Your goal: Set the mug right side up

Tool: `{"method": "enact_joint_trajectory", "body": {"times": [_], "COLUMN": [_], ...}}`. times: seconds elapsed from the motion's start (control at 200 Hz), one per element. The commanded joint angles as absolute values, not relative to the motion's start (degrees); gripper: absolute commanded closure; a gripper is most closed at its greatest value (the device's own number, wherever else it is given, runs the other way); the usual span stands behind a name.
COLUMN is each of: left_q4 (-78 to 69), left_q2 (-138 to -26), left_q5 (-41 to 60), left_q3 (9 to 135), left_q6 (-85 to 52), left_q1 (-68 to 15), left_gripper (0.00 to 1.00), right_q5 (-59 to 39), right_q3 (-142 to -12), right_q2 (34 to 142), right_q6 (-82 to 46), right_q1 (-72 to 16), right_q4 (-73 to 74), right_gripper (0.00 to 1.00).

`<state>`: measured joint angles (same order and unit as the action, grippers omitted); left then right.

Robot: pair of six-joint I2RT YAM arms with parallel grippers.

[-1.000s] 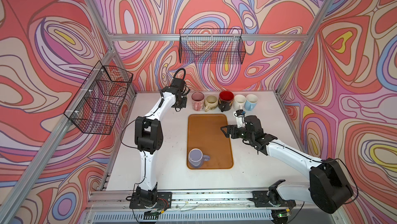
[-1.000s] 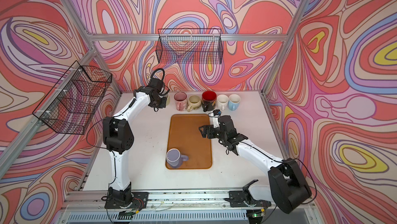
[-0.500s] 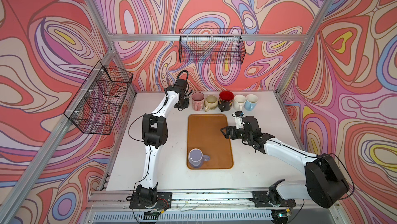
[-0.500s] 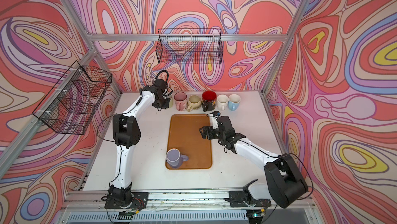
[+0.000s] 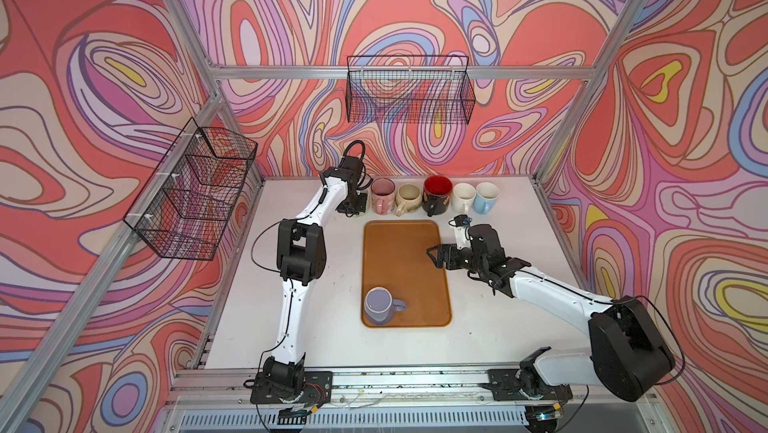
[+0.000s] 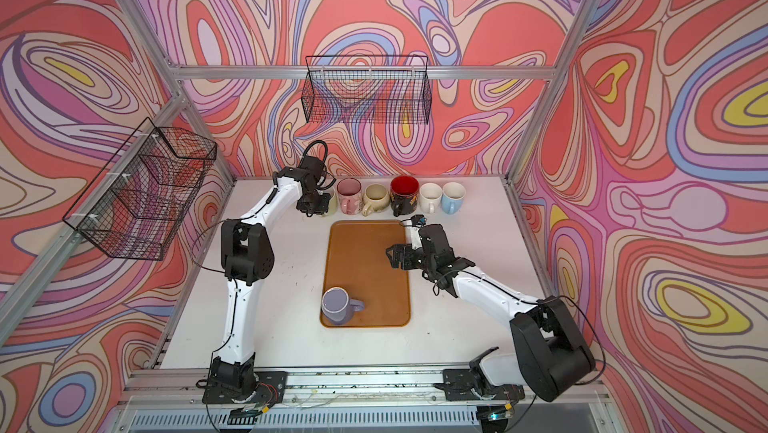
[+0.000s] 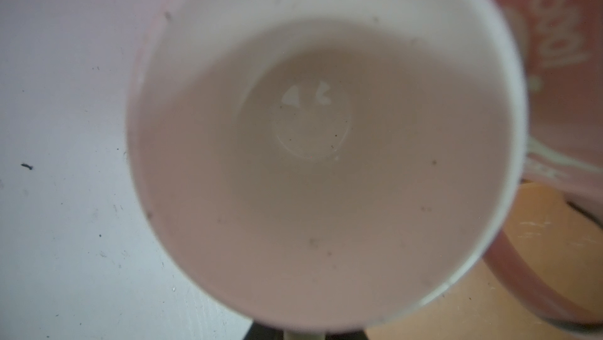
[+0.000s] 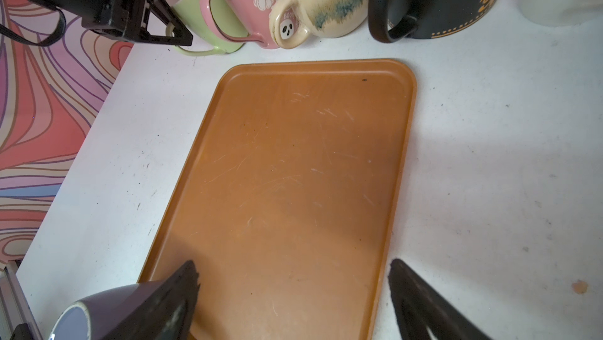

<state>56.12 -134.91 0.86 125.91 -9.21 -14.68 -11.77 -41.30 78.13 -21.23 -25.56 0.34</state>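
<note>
At the back of the white table (image 5: 498, 327), the left tool (image 8: 177, 33) is clamped on the handle of a pale green ceramic mug (image 8: 192, 5). That mug sits mouth up at the left end of a row of mugs, just beside a pink ceramic mug (image 5: 382, 196). The right tool (image 5: 434, 255) hangs over the right edge of an orange-brown rectangular plastic tray (image 5: 405, 269), its jaws wide apart and holding nothing. A lavender ceramic mug (image 5: 377, 306) stands on the tray's near left corner, well apart from both tools.
</note>
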Motion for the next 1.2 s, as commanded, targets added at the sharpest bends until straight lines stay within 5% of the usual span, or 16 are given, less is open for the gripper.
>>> {"method": "enact_joint_trajectory", "body": {"times": [0.0,0.326,0.641,0.972,1.192], "left_q4": [56.3,57.1,55.4,46.8,40.3], "left_q2": [-135.3,-134.2,-126.4,-106.6,-91.6], "left_q5": [1.5,1.8,2.5,8.0,11.8], "left_q3": [128.5,128.3,122.5,103.4,87.8], "left_q6": [-9.6,-9.9,-10.0,-12.6,-15.2], "left_q1": [-14.7,-15.0,-15.1,-15.2,-16.5], "left_gripper": [0.97,0.64,0.45,0.41,0.39], "right_q5": [-11.4,-11.9,-20.6,-24.9,-19.0], "right_q3": [-42.8,-42.9,-43.6,-49.4,-54.3], "right_q2": [78.5,77.6,75.9,78.5,80.5], "right_q6": [-20.6,-19.8,-17.5,-14.0,-8.1], "right_q1": [-25.4,-25.5,-25.5,-28.3,-37.2], "right_q4": [-0.3,-1.0,-1.5,-10.6,-20.3], "right_gripper": [0.06,0.06,0.11,0.19,0.21]}}
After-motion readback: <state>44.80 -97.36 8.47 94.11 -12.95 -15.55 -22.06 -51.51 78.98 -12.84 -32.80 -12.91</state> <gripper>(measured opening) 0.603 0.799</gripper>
